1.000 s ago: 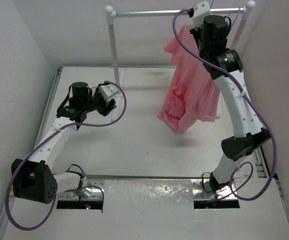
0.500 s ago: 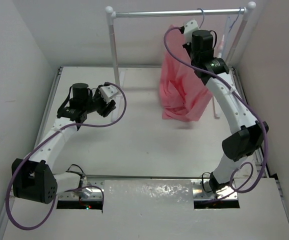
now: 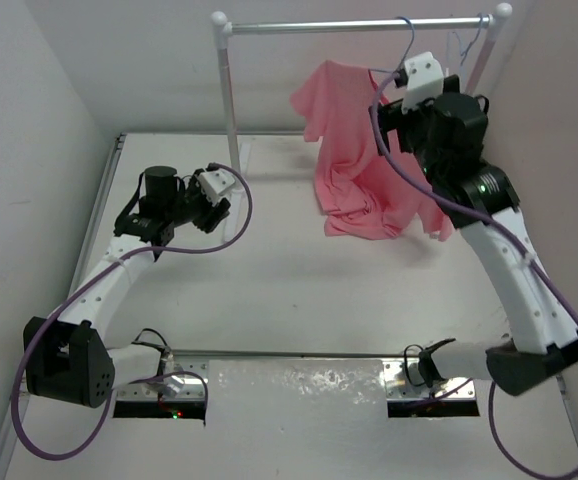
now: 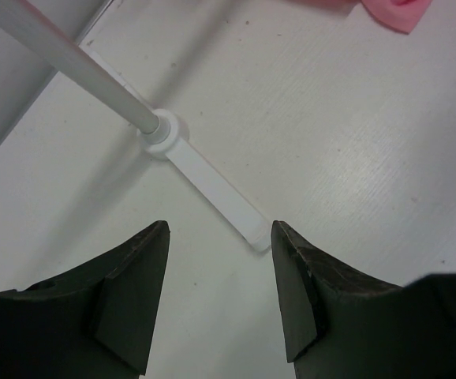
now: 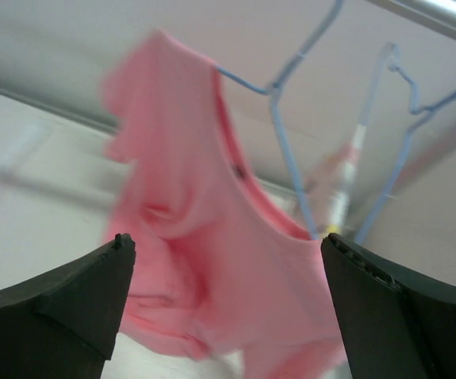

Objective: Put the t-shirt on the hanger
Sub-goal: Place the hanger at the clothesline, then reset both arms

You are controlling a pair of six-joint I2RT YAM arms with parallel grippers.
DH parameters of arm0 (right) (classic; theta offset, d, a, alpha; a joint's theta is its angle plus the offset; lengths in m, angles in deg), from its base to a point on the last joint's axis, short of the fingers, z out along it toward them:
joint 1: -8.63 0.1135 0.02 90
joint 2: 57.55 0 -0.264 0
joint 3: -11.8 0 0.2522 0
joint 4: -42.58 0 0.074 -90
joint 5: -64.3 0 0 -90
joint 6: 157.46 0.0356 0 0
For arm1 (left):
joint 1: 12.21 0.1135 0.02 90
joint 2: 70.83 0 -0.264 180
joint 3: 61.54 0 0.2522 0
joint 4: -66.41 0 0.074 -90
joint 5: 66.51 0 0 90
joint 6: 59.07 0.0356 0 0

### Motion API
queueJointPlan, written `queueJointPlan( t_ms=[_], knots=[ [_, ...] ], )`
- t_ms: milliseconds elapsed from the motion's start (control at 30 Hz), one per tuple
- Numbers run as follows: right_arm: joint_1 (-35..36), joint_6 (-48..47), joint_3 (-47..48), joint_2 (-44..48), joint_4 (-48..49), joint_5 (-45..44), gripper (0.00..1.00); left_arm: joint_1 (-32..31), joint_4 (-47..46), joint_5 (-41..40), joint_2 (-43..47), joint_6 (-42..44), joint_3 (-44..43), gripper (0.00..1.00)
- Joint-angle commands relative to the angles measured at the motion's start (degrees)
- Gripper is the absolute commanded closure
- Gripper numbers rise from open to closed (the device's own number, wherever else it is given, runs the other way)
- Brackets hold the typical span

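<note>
The salmon-pink t-shirt (image 3: pixel 354 165) hangs bunched and lopsided on the pale blue wire hanger (image 5: pixel 252 85), whose hook (image 3: pixel 406 30) is over the white rail. In the right wrist view the t-shirt (image 5: pixel 212 237) is blurred, and one hanger arm shows bare above its collar. My right gripper (image 5: pixel 224 241) is open wide just in front of the cloth and holds nothing. In the top view that gripper (image 3: pixel 391 108) is beside the shirt's right edge. My left gripper (image 4: pixel 220 229) hangs half open and empty over the table, at the left in the top view (image 3: pixel 219 208).
The white tube rail (image 3: pixel 349 25) spans the back on posts (image 3: pixel 231 100); its foot (image 4: pixel 212 185) lies just beyond my left fingers. A second wire hanger (image 5: pixel 405 118) hangs to the right of the first one. Walls close in on both sides.
My right gripper has opened and let go, and the arm has drawn back. The hanger with the shirt now hangs from the rail, swinging. The left arm has not moved.
</note>
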Motion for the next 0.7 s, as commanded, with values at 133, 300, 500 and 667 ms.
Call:
queueJointPlan(
  t_ms=[133,300,500,667],
  knots=[
    [1.51,13.38,-30.33,18.29,20.15,36.83,0.01,0.71,-8.3,-14.95,-1.3,-8.5,2.5,0.48],
    [1.43,16.37,-64.0,27.86,40.6,31.68,0.01,4.82,-15.21,-15.87,-0.87,-17.11,7.93,0.49],
    [1.51,17.61,-81.79,27.98,49.52,6.4,0.01,6.24,-25.51,-12.52,-2.97,-24.86,14.36,0.51],
    [1.51,17.16,-87.85,27.09,52.34,0.32,0.01,6.42,-22.11,-14.63,-5.34,-24.25,11.46,0.51]
  ],
)
